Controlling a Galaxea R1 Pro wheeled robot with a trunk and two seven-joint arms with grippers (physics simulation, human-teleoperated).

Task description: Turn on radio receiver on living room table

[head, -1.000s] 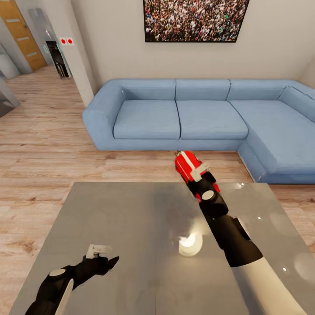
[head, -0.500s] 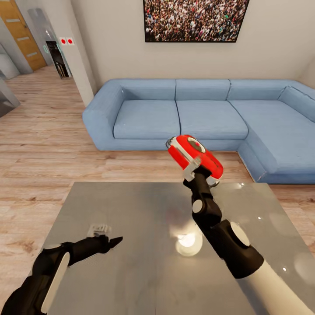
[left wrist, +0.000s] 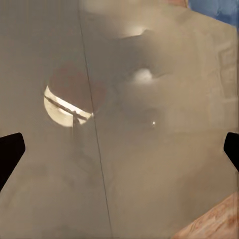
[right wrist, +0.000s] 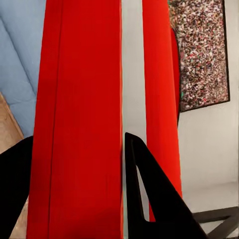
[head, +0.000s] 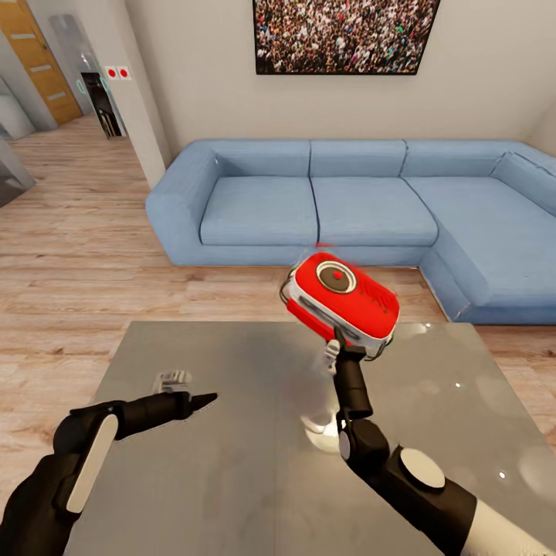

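The red radio receiver (head: 340, 297) is held in the air above the far part of the grey table (head: 232, 479), tilted, with its round dark speaker face turned up toward me. My right gripper (head: 337, 349) is shut on its lower edge from below. In the right wrist view the red radio body (right wrist: 74, 99) fills the gap between the black fingers (right wrist: 144, 189). My left gripper (head: 197, 400) hovers low over the table's left half, pointing right. In the left wrist view its fingertips (left wrist: 10, 149) stand far apart, open, over the bare reflective table top (left wrist: 149, 174).
A blue L-shaped sofa (head: 340, 208) stands beyond the table, with a strip of wood floor (head: 69, 262) between them. A framed crowd picture (head: 344, 35) hangs above the sofa. At the far left a hallway leads to a wooden door (head: 35, 54).
My right arm has drawn back and raised the radio, turning it from edge-on until its speaker face shows. My left arm has lifted a little and moved forward.
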